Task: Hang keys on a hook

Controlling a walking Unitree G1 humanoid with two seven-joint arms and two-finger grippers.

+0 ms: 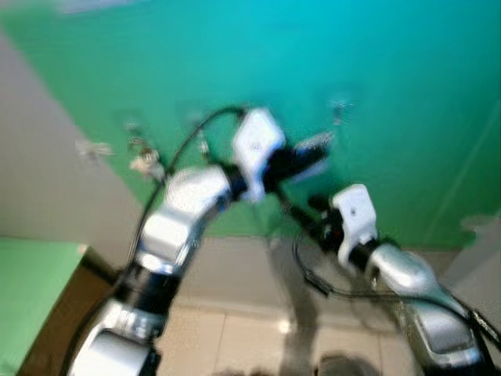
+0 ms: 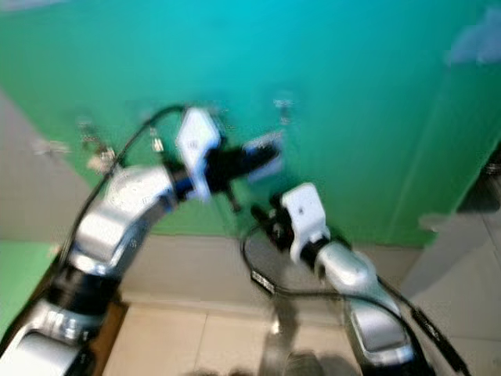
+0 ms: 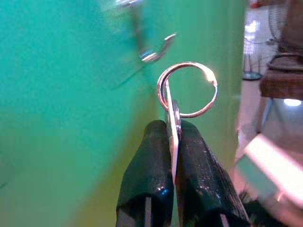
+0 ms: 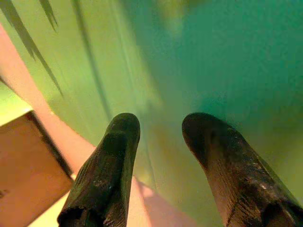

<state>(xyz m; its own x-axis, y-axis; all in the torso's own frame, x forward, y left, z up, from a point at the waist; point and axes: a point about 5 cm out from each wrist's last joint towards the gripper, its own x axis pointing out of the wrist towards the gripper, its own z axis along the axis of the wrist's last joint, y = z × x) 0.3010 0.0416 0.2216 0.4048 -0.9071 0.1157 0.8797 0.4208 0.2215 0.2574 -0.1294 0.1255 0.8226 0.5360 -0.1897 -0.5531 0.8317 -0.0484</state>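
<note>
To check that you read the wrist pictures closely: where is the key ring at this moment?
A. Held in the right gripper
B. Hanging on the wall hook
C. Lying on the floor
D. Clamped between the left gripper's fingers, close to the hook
D: the left wrist view shows the key ring sticking up from the shut left gripper, just short of the metal hook on the green wall; the right gripper is open with nothing in it.
</note>
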